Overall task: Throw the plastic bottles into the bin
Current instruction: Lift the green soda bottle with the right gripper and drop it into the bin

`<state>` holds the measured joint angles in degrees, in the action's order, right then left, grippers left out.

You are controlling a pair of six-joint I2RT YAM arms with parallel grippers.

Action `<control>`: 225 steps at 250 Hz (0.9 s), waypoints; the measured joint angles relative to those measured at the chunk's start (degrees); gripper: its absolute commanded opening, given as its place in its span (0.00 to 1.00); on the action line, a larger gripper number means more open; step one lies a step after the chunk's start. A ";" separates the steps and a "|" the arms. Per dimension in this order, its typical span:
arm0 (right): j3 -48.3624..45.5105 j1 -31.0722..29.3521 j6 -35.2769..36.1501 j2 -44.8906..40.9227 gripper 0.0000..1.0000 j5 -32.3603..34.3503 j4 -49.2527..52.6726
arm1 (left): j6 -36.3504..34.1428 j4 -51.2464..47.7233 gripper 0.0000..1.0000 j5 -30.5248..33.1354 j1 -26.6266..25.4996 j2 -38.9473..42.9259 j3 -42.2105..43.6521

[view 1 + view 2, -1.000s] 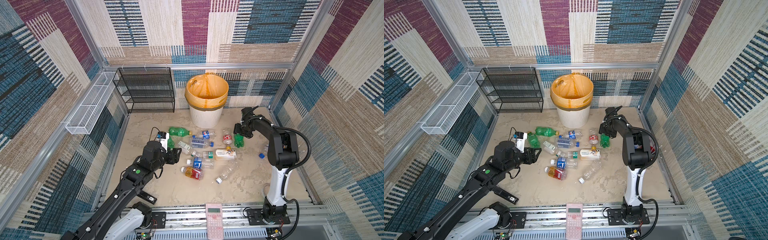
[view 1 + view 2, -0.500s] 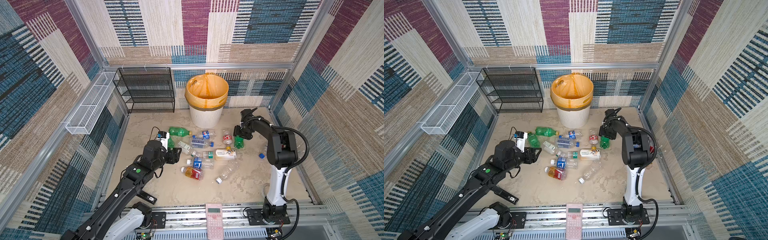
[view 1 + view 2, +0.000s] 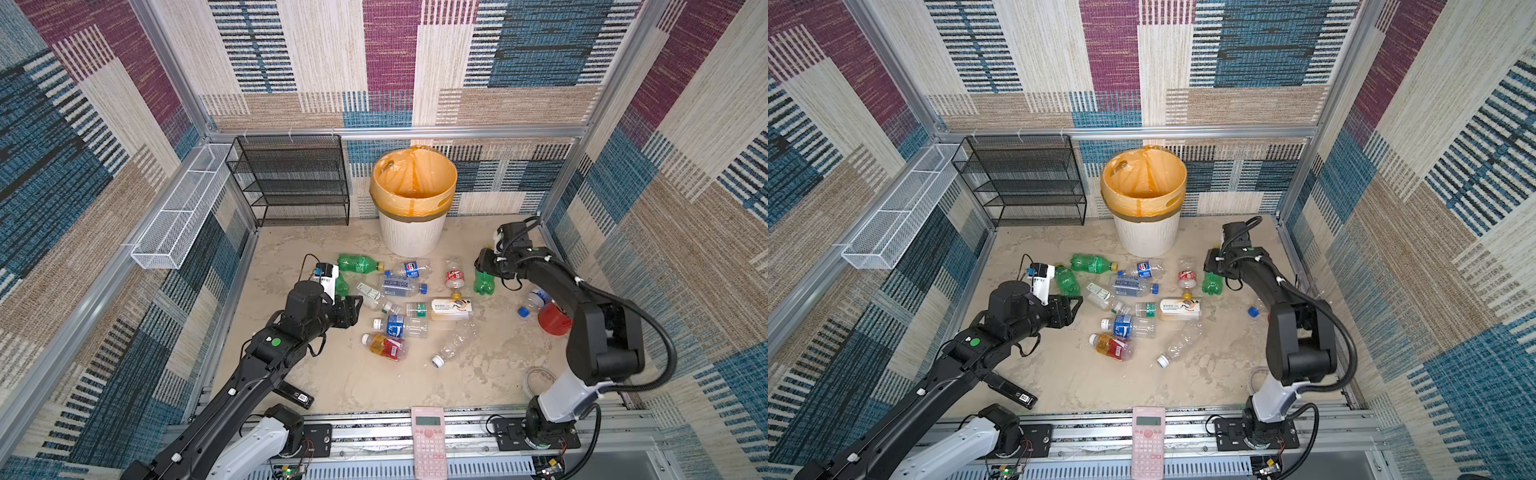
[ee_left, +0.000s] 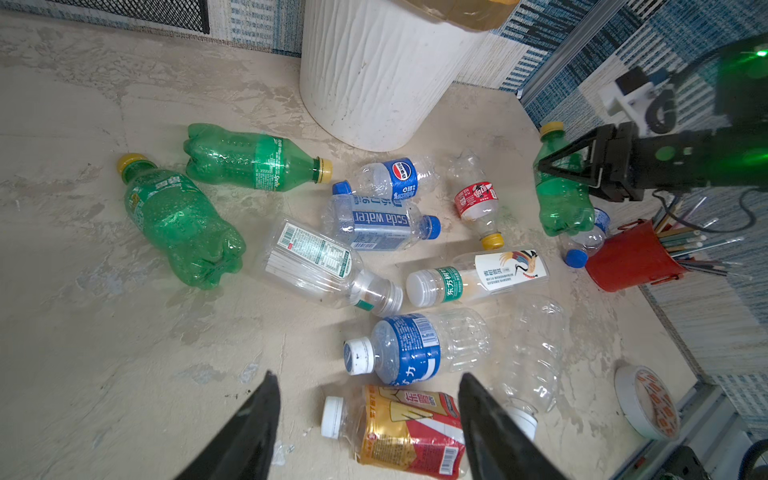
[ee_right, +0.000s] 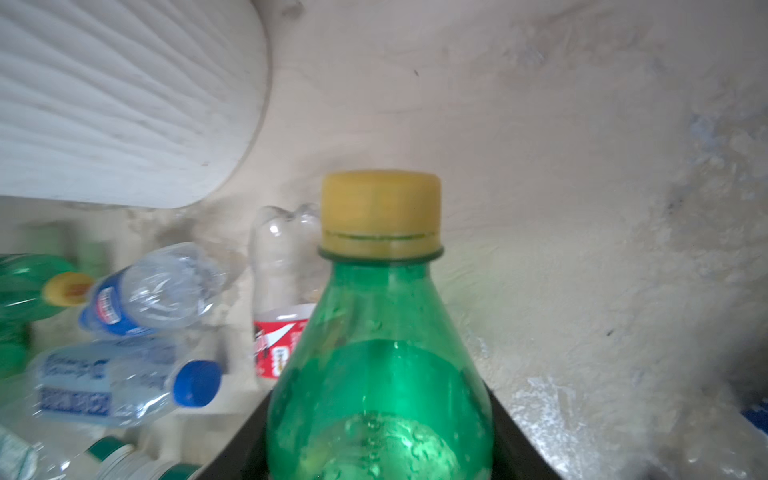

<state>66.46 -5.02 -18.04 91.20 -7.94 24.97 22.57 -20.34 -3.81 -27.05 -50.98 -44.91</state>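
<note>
Gripping the green bottle (image 5: 380,353) near its shoulder, my right gripper (image 3: 485,268) has a jaw pressed against each side. The bottle is roughly upright, yellow cap on top, near the bin (image 3: 411,239) and to its right. A red-labelled bottle (image 3: 454,276) lies just beside it, and the red cup (image 3: 550,320) of pencils is near on the other side. My left gripper (image 4: 366,376) hangs spread and empty over the scattered bottles (image 4: 415,349), above the orange-labelled bottle (image 4: 407,432).
</note>
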 measured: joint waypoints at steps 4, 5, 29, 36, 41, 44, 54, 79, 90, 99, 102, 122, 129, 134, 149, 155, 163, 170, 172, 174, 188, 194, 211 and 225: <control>-2.08 0.00 -0.11 -1.88 0.49 -0.46 -2.03 | 0.00 0.02 0.69 0.00 0.00 -0.07 0.00; -2.54 0.00 -0.15 -2.27 0.49 -0.61 -2.51 | 0.00 0.04 0.69 0.00 0.00 -0.09 0.00; -15.15 0.00 -1.27 -13.11 0.47 -3.52 -15.52 | 0.02 0.26 0.69 -0.02 0.00 -0.81 0.00; -18.84 0.00 -1.42 -15.96 0.45 -4.28 -20.13 | 0.07 0.35 0.69 -0.04 0.00 -1.03 0.00; -21.64 0.00 -1.55 -17.94 0.44 -4.85 -23.74 | 0.17 0.46 0.69 -0.04 0.00 -1.16 0.00; -23.06 0.00 -1.64 -18.99 0.43 -5.09 -25.31 | 0.20 0.52 0.69 -0.07 0.00 -1.27 0.00; -28.50 -0.02 -2.21 -22.75 0.42 -5.99 -32.22 | 0.26 0.61 0.69 -0.17 0.00 -1.53 0.00; -38.69 -0.11 -2.49 -28.70 0.41 -7.50 -47.54 | 0.44 0.85 0.68 -0.94 0.00 -1.95 0.00; -42.12 -0.11 -2.49 -30.27 0.42 -8.04 -53.66 | 0.59 0.87 0.68 -0.94 0.00 -2.08 -0.04; -44.96 -0.11 -2.47 -31.32 0.40 -8.39 -59.19 | 0.72 0.87 0.68 -1.05 0.00 -2.14 -0.11; -45.77 -0.11 -2.47 -31.58 0.40 -8.50 -60.61 | 0.79 0.90 0.68 -1.07 0.00 -2.14 -0.15; -51.52 -0.11 -2.45 -32.63 0.38 -9.05 -72.48 | 0.96 1.07 0.68 -1.07 0.00 -2.14 -0.33; -53.07 -0.11 -2.45 -32.65 0.38 -9.46 -75.93 | 1.09 1.05 0.68 -1.09 0.00 -2.14 -0.39; -54.10 -0.15 -2.45 -32.65 0.38 -9.53 -78.42 | 1.20 1.07 0.68 -1.09 0.00 -2.14 -0.42; -56.48 -0.24 -2.45 -32.44 0.38 -9.55 -85.61 | 1.29 1.03 0.68 -1.09 0.00 -2.14 -0.52; -57.11 -0.26 -2.45 -32.17 0.38 -9.62 -88.54 | 1.31 1.03 0.68 -1.09 0.00 -2.16 -0.61; -57.59 -0.28 -2.47 -31.69 0.38 -9.62 -92.06 | 1.44 1.03 0.68 -1.09 0.00 -2.19 -0.74; -57.75 -0.33 -2.49 -31.08 0.37 -9.62 -95.41 | 1.44 1.03 0.68 -1.09 0.00 -2.21 -0.90; -57.75 -0.33 -2.54 -30.95 0.37 -9.62 -96.17 | 1.46 1.03 0.68 -1.09 0.00 -2.21 -0.94; -57.77 -0.35 -2.58 -30.80 0.37 -9.64 -96.91 | 1.46 1.03 0.68 -1.09 0.00 -2.21 -0.98; -57.37 -0.39 -3.17 -29.46 0.35 -9.62 -99.56 | 1.46 1.01 0.68 -1.09 0.00 -2.25 -1.33; -57.20 -0.39 -3.65 -28.46 0.35 -9.75 -101.96 | 1.46 1.01 0.68 -1.09 0.00 -2.25 -1.51; -54.75 -0.48 -5.03 -25.70 0.34 -9.68 -106.14 | 1.46 1.01 0.68 -1.09 0.00 -2.25 -1.95; -51.19 -0.76 -6.32 -23.37 0.33 -9.29 -108.06 | 1.46 0.83 0.68 -1.07 0.00 -2.25 -2.36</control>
<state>15.27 -5.78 -24.36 67.83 -17.23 -83.09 24.03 -19.51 -4.89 -27.05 -53.23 -47.27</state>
